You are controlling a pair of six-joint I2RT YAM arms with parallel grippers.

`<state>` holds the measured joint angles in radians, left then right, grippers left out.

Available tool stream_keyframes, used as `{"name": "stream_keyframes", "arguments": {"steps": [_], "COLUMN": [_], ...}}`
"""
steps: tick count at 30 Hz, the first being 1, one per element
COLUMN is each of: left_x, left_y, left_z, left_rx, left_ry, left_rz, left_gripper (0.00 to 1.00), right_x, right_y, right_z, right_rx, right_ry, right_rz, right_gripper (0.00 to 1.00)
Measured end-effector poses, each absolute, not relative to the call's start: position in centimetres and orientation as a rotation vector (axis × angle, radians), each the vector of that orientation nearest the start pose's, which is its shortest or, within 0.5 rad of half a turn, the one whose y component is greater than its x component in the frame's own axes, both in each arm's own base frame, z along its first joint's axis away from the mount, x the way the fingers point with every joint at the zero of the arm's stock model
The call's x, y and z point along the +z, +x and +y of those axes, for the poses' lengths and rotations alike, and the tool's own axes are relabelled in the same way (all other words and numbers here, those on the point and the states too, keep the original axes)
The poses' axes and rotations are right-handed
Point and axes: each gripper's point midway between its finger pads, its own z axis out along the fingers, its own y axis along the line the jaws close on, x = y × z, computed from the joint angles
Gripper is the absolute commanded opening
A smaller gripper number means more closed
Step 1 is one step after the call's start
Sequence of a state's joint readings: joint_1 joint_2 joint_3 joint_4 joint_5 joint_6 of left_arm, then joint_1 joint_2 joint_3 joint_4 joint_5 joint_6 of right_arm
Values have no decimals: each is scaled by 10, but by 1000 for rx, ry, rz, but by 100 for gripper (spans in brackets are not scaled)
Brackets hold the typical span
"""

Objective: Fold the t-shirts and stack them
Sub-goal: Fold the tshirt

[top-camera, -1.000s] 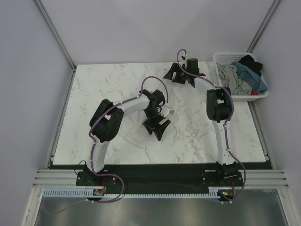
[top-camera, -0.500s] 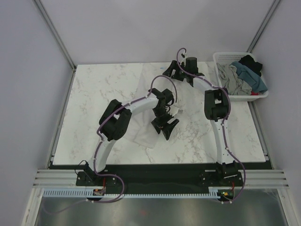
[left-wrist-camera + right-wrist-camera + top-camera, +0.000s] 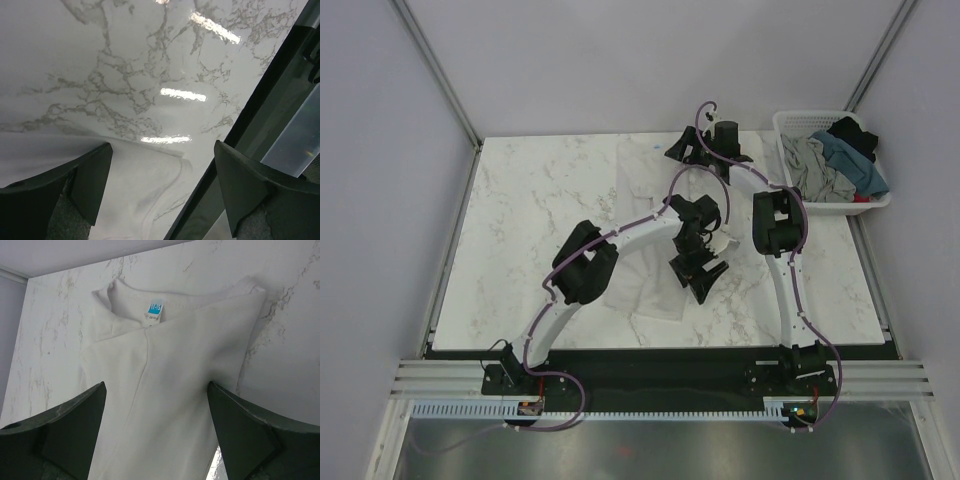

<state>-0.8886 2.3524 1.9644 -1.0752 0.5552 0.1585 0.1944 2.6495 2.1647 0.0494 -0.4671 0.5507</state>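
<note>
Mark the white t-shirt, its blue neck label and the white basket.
white t-shirt (image 3: 165, 390), right wrist view, on the body fabric below the collar.
blue neck label (image 3: 156, 308), right wrist view, middle of the tag.
basket (image 3: 810, 113), top external view, on its far rim.

You've got the white t-shirt (image 3: 165, 370) lying flat on the desk (image 3: 520, 220), sides folded in to a long strip, collar and blue label toward the far edge. The grey t-shirt (image 3: 810, 165), teal t-shirt (image 3: 842, 150) and black t-shirt (image 3: 852, 130) are crumpled in the basket (image 3: 810, 113) at far right.
</note>
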Motion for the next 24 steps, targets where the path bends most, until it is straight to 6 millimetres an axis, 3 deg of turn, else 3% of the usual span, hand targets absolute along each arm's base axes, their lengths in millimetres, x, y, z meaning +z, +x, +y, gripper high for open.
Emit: {"name": "stream_keyframes", "arguments": {"steps": [8,18,21,24], "left_x": [35,38,49,79], "left_y": [204,203,200,200], "left_z": [-421,-417,-407,-395], "left_rx": [-900,-791,-742,-697], "left_ry": [1655,1687,1697,1688], "left_rz": [2583,2536,2516,2451], "left_gripper": [93,98,99,100], "right_x": [52,63,93,147], "right_y": [651,644,635,621], "right_z": [228,219,205,188], "right_rx": [938,913,875,829], "right_ry": [61,19,-2,-15], "right_rz": [2080,2092,2085,2044], "right_gripper": [92,93,94,93]}}
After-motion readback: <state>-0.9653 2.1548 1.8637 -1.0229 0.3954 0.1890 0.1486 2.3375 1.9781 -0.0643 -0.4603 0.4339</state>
